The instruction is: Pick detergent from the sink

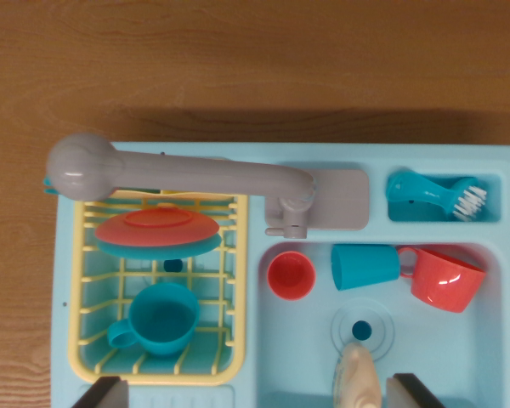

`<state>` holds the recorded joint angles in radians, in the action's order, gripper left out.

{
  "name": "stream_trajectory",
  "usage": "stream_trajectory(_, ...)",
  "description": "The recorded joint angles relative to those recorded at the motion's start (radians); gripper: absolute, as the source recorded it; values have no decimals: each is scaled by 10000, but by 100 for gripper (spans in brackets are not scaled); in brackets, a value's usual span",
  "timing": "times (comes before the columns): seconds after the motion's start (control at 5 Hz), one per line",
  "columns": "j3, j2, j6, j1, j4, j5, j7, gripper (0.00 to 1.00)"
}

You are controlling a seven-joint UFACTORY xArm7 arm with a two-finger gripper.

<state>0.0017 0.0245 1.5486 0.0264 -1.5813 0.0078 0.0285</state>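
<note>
A light blue toy sink [493, 340] fills the wrist view. In its basin, near the bottom edge of the picture and just below the drain [362, 330], lies the detergent [357, 378], a cream-yellow bottle partly cut off by the frame. My gripper [259, 393] is open: only its two dark fingertips show at the bottom edge, one at the wrist view's left [102, 393] over the rack side, the other at the right [416, 391] beside the bottle. Nothing is held between them.
The basin also holds a small red cup [291, 275], a teal cup [364, 266] on its side and a red mug [444, 279]. A grey faucet [195, 170] reaches left over a yellow dish rack [89, 255] with plates and a teal mug [160, 318]. A teal brush [438, 197] lies top right.
</note>
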Motion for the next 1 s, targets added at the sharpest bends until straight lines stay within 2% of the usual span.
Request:
stream_trajectory(0.4,-49,-33,-361,-37,394,-49,-19,0)
stream_trajectory(0.6,-49,-33,-361,-37,394,-49,-19,0)
stream_trajectory(0.8,-84,-57,-615,-63,672,-83,-32,0)
stream_trajectory(1.0,-84,-57,-615,-63,672,-83,-32,0)
